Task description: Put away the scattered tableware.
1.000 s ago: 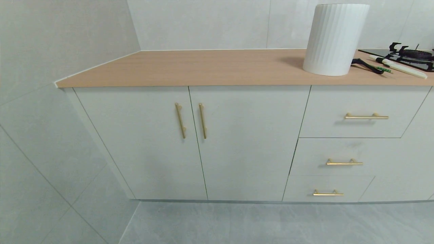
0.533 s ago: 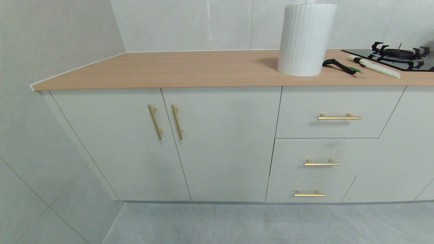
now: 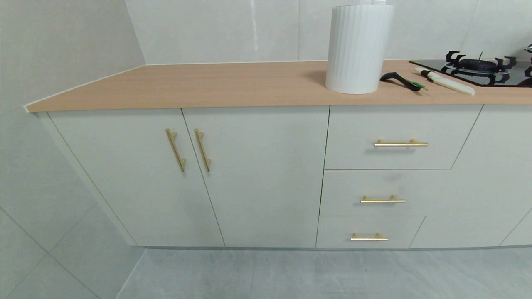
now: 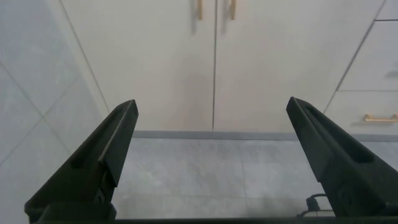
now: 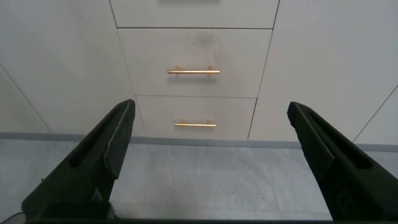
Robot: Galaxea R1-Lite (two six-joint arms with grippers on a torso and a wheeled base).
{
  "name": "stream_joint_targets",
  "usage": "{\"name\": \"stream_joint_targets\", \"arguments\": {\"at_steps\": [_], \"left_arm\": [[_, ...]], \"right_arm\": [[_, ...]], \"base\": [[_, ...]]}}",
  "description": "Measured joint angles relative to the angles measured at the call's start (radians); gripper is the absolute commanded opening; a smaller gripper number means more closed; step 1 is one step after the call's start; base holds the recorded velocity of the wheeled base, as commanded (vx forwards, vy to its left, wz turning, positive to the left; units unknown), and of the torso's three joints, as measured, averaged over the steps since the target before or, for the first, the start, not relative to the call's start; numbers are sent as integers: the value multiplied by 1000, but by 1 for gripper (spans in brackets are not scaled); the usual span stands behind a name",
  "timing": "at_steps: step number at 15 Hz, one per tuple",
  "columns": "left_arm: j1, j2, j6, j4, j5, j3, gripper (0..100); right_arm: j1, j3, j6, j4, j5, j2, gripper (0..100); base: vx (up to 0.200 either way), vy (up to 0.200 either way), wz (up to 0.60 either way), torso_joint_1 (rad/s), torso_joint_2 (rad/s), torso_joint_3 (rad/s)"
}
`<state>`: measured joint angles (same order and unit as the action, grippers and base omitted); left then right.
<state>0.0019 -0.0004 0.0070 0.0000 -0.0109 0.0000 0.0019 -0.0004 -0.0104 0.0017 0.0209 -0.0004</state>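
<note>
Camera swung right | head: knife (image 3: pixel 448 82) near canister (image 3: pixel 358 47) | left end effector (image 4: pixel 210 104), right end effector (image 5: pixel 210 104) spread

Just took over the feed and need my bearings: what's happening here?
Nothing is being handled yet. The left gripper hangs open and empty before the doors, the right gripper likewise before the drawers; all are shut. A knife and a black tool lie on the counter beside the white canister, near the stove.

White ribbed container (image 3: pixel 359 47), tan wood-grain countertop (image 3: pixel 208 85), pale grey cabinets (image 3: pixel 266 174), gold handles (image 3: pixel 401 144), black hob (image 3: pixel 478 65)
</note>
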Motion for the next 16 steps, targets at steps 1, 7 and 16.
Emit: {"name": "stream_joint_targets", "arguments": {"at_steps": [1,7,16], "left_arm": [[-1,0,-1,0,0,0,100],[0,0,-2,0,0,0,100],[0,0,-2,0,-1,0,100]], "right_arm": [[-1,0,0,0,0,0,100],[0,0,0,0,0,0,100],[-1,0,0,0,0,0,100]], "base": [[0,0,-600,2,2,7],[0,0,-100,1,0,0],[133,0,0,1,-1,0]]}}
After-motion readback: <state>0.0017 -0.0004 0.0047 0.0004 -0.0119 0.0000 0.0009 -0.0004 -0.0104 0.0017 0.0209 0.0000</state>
